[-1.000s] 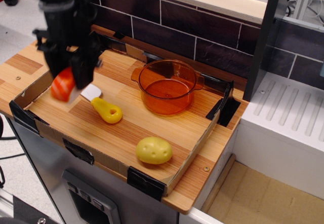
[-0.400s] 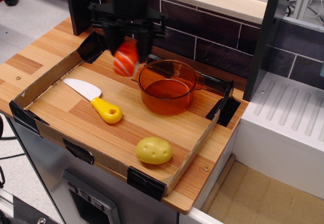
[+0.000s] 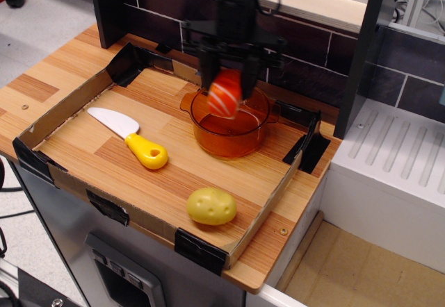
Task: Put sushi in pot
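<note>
The sushi [image 3: 225,93], orange with white stripes, hangs between the fingers of my gripper [image 3: 228,85], which is shut on it. The gripper holds it in the air directly over the mouth of the transparent orange pot [image 3: 232,128]. The pot stands upright on the wooden board at the back right of the cardboard tray [image 3: 104,206]. The sushi is above the rim and apart from the pot's floor. The black arm rises from the gripper to the top of the frame.
A toy knife [image 3: 132,138] with a white blade and yellow handle lies left of the pot. A yellow potato-like lump [image 3: 211,206] sits near the tray's front edge. A dark tiled wall stands behind, and a white drain surface [image 3: 389,161] lies to the right.
The gripper has carried the sushi from the tray's left side, up and to the right, to above the pot. The knife, partly hidden at first, now lies uncovered.
</note>
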`<state>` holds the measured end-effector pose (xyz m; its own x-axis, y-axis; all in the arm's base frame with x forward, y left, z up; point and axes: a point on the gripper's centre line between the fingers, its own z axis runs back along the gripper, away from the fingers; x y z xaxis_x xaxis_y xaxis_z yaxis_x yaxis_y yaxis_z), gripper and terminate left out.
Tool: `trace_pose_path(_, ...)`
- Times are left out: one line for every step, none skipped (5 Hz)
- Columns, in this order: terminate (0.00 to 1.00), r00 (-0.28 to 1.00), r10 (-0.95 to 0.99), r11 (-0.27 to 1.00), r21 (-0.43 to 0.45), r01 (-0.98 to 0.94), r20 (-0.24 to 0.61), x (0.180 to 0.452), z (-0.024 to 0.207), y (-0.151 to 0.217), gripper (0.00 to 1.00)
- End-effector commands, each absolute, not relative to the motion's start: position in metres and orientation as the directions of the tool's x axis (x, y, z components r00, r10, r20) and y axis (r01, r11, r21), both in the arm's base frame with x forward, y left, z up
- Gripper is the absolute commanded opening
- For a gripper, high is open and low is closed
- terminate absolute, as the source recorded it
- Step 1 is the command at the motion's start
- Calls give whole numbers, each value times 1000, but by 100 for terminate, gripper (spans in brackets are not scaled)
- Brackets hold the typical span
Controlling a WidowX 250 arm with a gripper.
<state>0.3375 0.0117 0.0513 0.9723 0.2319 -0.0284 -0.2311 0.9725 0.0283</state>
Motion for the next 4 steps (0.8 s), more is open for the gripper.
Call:
trace_pose_path(0,974,227,972,53,-227,14,340,54,13,100)
trace_pose_path(0,972,235,970,60,-236,30,340,54,18,100)
trace_pose_path(0,972,228,971,54,-231,51,342,62,21,100)
trace_pose_path(0,972,231,972,23,-232,51,341,81,20,100)
